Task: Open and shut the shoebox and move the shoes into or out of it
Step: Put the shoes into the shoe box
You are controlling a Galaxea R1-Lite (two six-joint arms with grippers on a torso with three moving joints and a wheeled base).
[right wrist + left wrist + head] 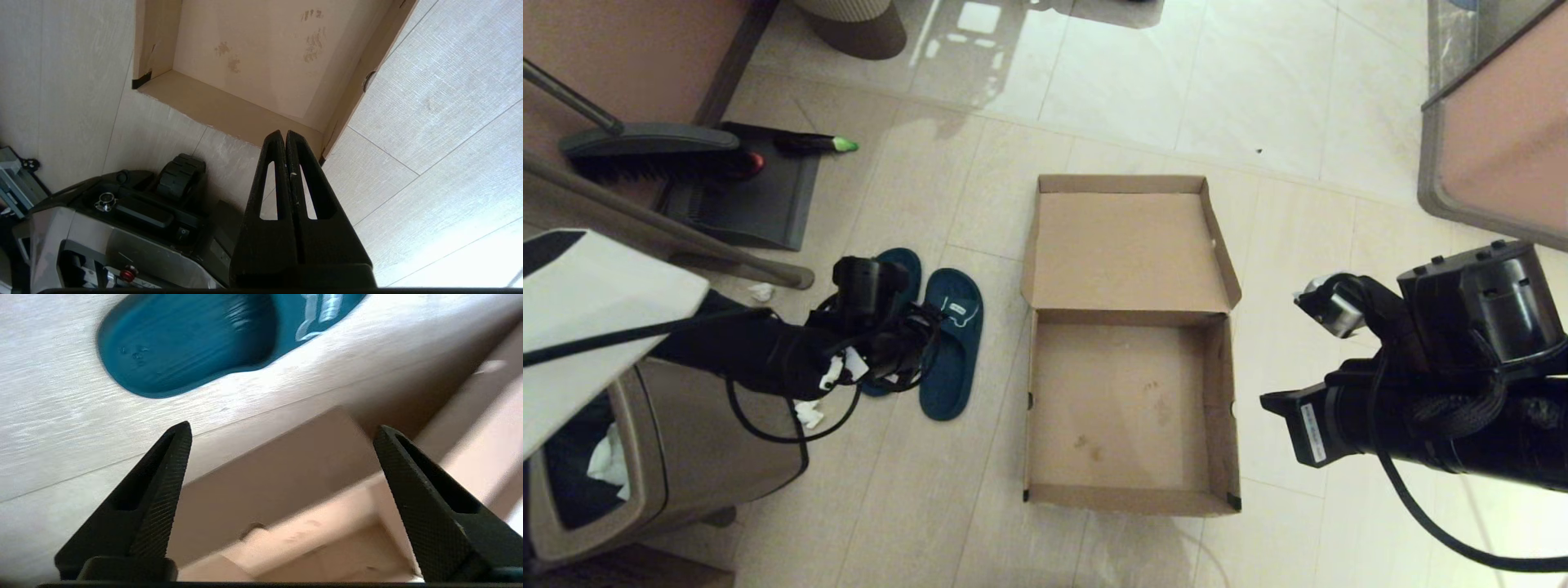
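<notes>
The shoebox (1119,400) lies open on the floor, its lid (1127,245) folded back flat and nothing inside. Both teal shoes rest on the tiles just left of it. One shoe (953,343) shows in full, the other (907,265) is partly hidden under my left arm. My left gripper (915,339) hovers over the shoes, open and holding nothing. Its wrist view shows the wide-set left gripper (282,433) with a shoe's heel (184,347) and the shoebox's side wall (286,477) beyond. My right arm (1462,367) hangs right of the box. The right gripper (284,134) is shut and empty near a front corner of the shoebox (229,114).
A brown trash bin (670,457) stands at the near left, beside my left arm. A broom and dustpan (743,188) lie at the far left. A cabinet corner (1494,147) juts in at the far right. My own base (102,228) sits close before the box.
</notes>
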